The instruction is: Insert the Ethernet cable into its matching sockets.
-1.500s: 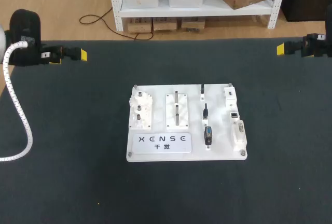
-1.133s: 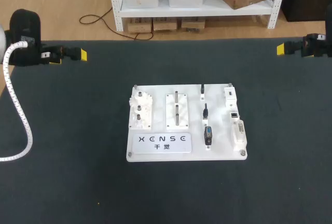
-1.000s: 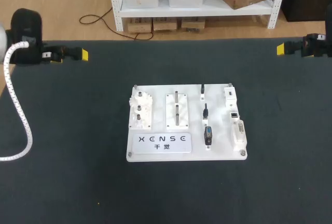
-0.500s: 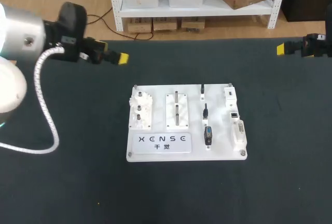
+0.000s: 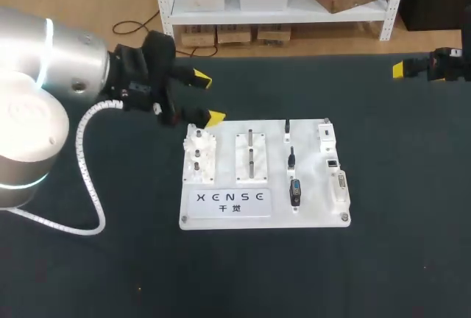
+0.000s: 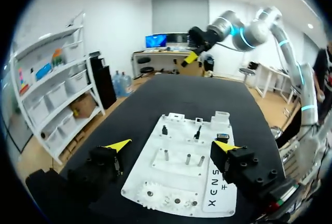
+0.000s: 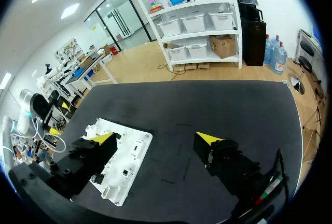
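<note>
Two grippers show, and both have their fingers spread wide with nothing in them. The left gripper (image 5: 207, 99) hangs by the far left corner of the white board (image 5: 316, 213), which lies flat in the middle of the dark counter (image 5: 103, 259). One yellow tip is right by that corner, and the other is a bit past the board's far edge.

Three small black plugs (image 5: 295, 191) stand in a line on the right half of the board, one behind the other. White sockets (image 5: 333, 163) sit along the board's right edge, just beside the plugs. I cannot tell which plug is the Ethernet one. The plugs and sockets are on the other side of the board from the left gripper.

In the left wrist view, the board (image 6: 176, 130) lies below and ahead of the left gripper (image 6: 171, 145). The plugs (image 6: 197, 133) are further ahead, and no finger touches them.

The right gripper (image 5: 399, 69) is at the far right edge of the counter, well apart from the board. In its own view, the right gripper (image 7: 154, 137) is over the dark counter (image 7: 218, 105), and the board (image 7: 129, 149) lies beside one finger.
</note>
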Controlling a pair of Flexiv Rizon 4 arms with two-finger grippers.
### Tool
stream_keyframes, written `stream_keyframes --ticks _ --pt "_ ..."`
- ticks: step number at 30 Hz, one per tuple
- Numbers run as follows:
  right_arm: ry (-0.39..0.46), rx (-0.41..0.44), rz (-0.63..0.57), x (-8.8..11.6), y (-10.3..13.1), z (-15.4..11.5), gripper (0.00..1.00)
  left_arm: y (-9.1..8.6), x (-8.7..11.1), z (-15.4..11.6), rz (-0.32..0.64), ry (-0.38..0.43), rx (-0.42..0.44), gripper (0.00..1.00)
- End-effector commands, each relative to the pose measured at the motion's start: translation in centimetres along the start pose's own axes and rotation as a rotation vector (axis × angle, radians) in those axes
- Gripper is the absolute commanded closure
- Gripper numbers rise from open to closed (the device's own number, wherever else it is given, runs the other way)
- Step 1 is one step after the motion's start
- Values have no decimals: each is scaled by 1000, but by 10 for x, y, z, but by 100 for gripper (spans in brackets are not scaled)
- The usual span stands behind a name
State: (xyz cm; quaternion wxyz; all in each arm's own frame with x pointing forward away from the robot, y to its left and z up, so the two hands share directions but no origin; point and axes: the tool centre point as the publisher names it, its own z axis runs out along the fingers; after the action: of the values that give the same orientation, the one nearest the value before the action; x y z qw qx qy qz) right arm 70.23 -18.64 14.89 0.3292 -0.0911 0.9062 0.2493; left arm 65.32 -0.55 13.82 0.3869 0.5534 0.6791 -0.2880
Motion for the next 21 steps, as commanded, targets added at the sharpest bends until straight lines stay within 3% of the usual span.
stream_keyframes --ticks 1,10,21 --pt "0 3 0 0 1 -1 0 0 7 8 281 -81 230 0" --pt "0 3 0 0 1 -1 0 -19 18 31 270 -35 279 0" --pt "0 3 0 0 1 -1 0 -35 35 37 213 33 231 0"
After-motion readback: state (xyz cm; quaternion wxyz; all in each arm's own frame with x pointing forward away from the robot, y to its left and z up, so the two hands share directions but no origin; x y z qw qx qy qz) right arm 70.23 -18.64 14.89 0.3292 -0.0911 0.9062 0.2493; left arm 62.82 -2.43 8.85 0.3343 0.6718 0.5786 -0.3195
